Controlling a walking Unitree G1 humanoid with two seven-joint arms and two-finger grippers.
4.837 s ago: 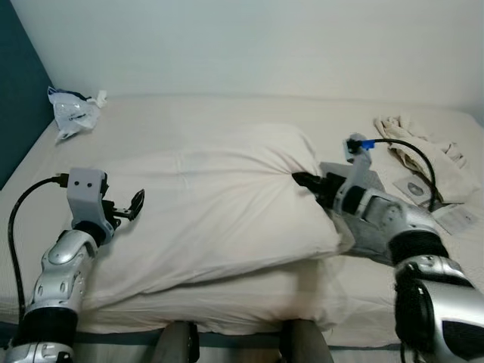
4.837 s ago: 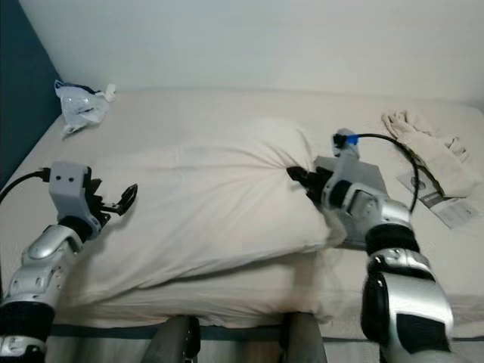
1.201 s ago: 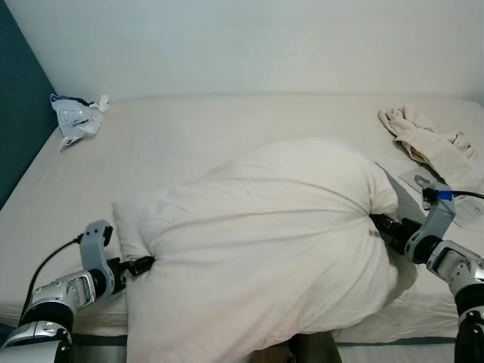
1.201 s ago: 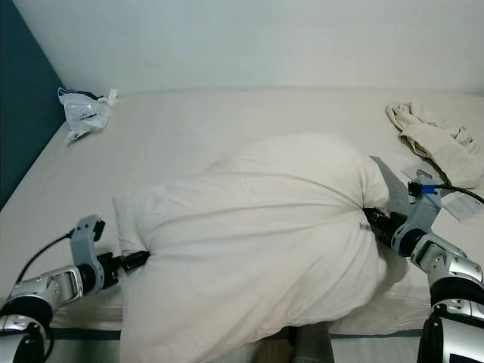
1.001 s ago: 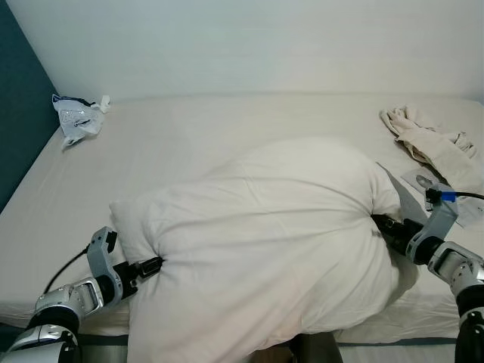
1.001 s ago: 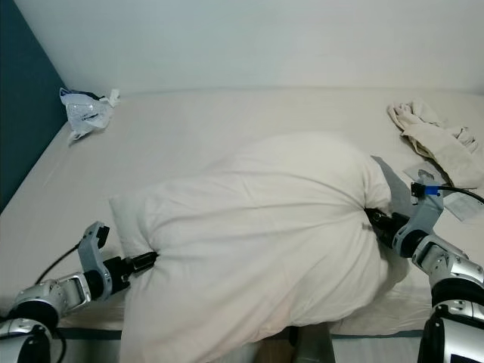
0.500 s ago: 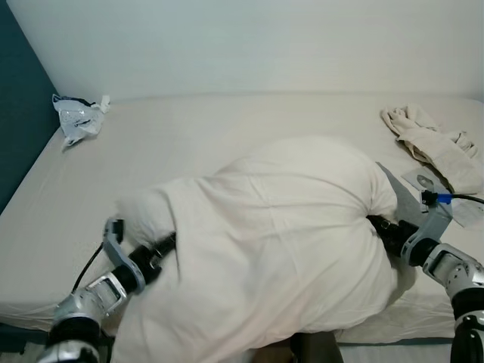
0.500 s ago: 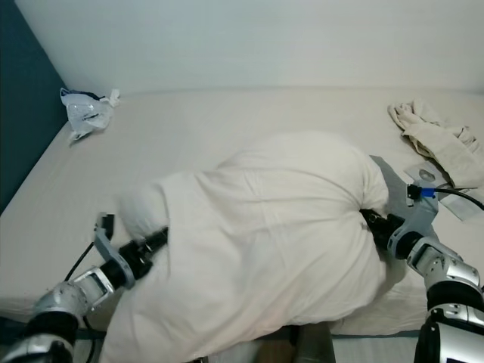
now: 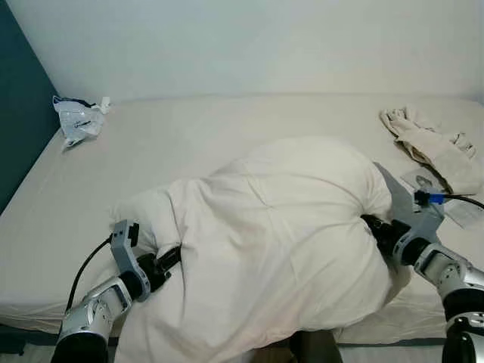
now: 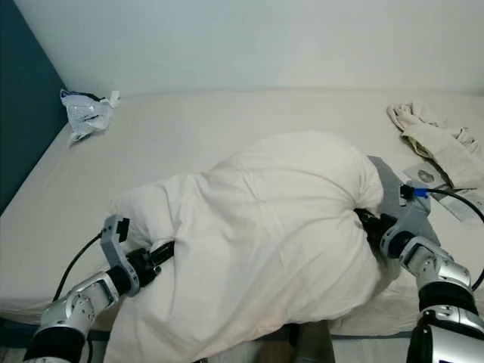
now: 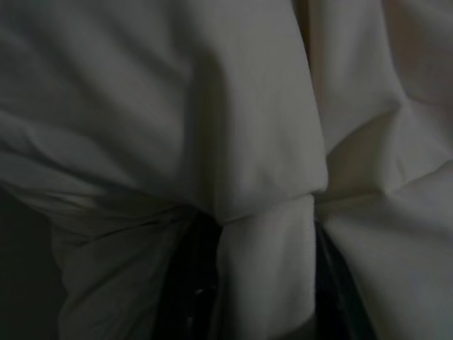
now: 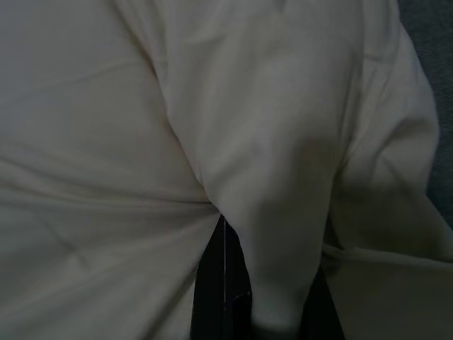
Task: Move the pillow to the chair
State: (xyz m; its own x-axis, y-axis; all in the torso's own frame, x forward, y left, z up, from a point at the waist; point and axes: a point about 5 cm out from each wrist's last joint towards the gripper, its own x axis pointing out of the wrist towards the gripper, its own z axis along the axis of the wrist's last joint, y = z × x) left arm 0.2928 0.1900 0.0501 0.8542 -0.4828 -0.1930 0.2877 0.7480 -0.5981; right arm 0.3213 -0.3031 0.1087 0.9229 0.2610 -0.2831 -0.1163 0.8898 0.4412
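Note:
A big cream pillow (image 9: 280,234) bulges up off the near part of the bed (image 9: 189,136), held between my two arms. My left gripper (image 9: 171,257) is shut on the pillow's left end, its fingers sunk into the cloth. At the pillow's right end my right gripper (image 9: 370,225) is shut on a fold of the fabric. In the left wrist view a pinch of pillow cloth (image 11: 265,262) sits between the black fingers (image 11: 185,283). The right wrist view has a fold of pillow cloth (image 12: 279,269) caught between dark fingers (image 12: 219,283).
A crumpled plastic bag (image 9: 76,119) lies at the bed's far left corner by the dark teal wall (image 9: 19,113). A bunched beige cloth (image 9: 427,144) and some papers (image 9: 446,200) lie at the far right. A white wall runs behind the bed.
Since 4.8 s ago my left gripper also took hold of the pillow and both grippers drew it toward me. In the last second my left gripper pushed rightward, bunching the pillow's left end.

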